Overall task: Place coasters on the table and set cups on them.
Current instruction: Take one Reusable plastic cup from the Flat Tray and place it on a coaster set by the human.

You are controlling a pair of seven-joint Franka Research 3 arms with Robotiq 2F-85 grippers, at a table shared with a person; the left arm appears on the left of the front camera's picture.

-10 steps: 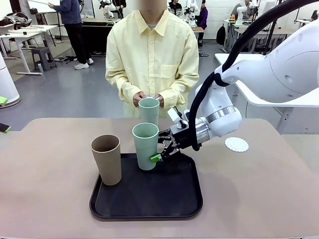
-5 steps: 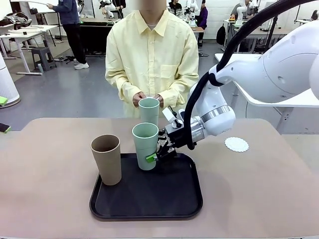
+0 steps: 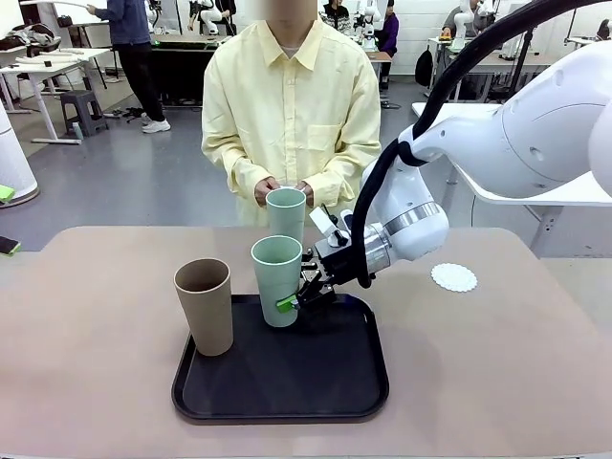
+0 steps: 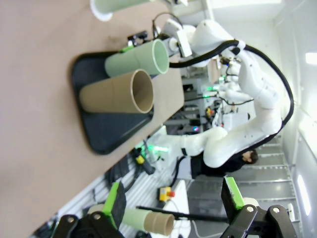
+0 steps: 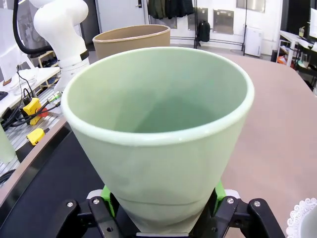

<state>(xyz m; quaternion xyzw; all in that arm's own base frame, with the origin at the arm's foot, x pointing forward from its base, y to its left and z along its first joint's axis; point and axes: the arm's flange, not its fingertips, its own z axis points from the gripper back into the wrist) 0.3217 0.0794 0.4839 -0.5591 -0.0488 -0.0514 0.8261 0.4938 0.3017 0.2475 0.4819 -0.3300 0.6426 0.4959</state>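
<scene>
A pale mint cup [image 3: 277,277] stands at the back of the black tray [image 3: 287,387], and my right gripper [image 3: 292,301] is shut on its lower part. In the right wrist view the green pads [image 5: 110,198] press both sides of this cup [image 5: 158,124]. The tan cup [image 3: 204,306] stands at the tray's left edge. A second mint cup [image 3: 286,212] is near the table's far edge, in front of the person's hands [image 3: 282,189]. One white coaster [image 3: 453,277] lies on the table [image 3: 96,287] to the right. My left gripper [image 4: 173,198] hangs open high over the scene.
The person stands at the far side, hands held together behind the far cup. In the left wrist view a white disc [image 4: 101,12] shows under that cup's base. Bare tabletop stretches left and right of the tray.
My right gripper slid a little left against the mint cup on the tray and shut on it. The cup shifted slightly left. The other cups and the coaster stayed put.
</scene>
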